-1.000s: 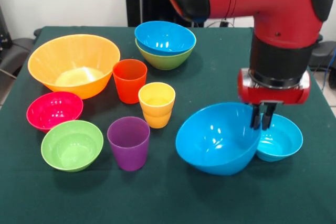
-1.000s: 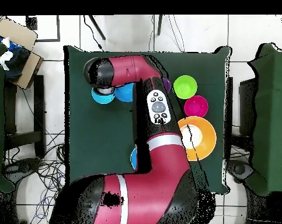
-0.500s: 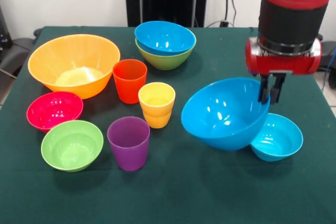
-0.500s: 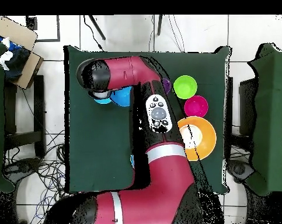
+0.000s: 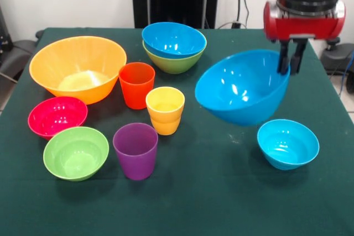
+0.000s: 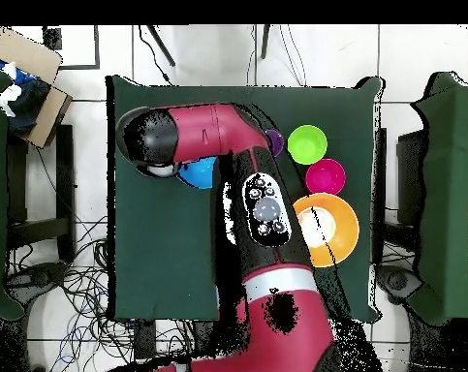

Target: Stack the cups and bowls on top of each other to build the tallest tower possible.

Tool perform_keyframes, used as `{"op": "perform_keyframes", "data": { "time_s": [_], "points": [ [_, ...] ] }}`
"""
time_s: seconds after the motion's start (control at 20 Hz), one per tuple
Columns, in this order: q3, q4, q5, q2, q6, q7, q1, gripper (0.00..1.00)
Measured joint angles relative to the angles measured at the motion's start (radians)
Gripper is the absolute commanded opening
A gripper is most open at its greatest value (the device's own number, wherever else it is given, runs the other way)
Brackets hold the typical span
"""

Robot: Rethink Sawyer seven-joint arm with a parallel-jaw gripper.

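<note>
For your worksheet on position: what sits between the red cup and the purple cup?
The yellow cup, slightly right of the line between the red cup and the purple cup, in the front view.

Large blue bowl (image 5: 240, 88) hangs tilted in the air above a small light-blue bowl (image 5: 287, 143); three cups (image 5: 151, 118) and five bowls (image 5: 77, 68) stand apart.

Glossy smooth plastic bowls (image 5: 77, 67) and cups (image 5: 136, 150) sit on matt green cloth (image 5: 210, 203).

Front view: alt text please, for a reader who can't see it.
The gripper holds a large blue bowl by its rim, tilted, in the air above a small light-blue bowl. Other bowls and three cups stand to the picture's left on the green table.
</note>
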Motion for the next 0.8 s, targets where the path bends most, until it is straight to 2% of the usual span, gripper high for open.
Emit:
{"op": "perform_keyframes", "data": {
  "time_s": [0.3,0.75,0.8],
  "points": [
    [0.0,0.099,0.033,-0.091,0.0,0.0,-0.028,0.0],
    [0.0,0.222,0.051,-0.177,0.0,0.0,-0.078,0.0],
    [0.0,0.258,0.056,-0.201,0.0,0.0,-0.092,0.0]
  ]
}}
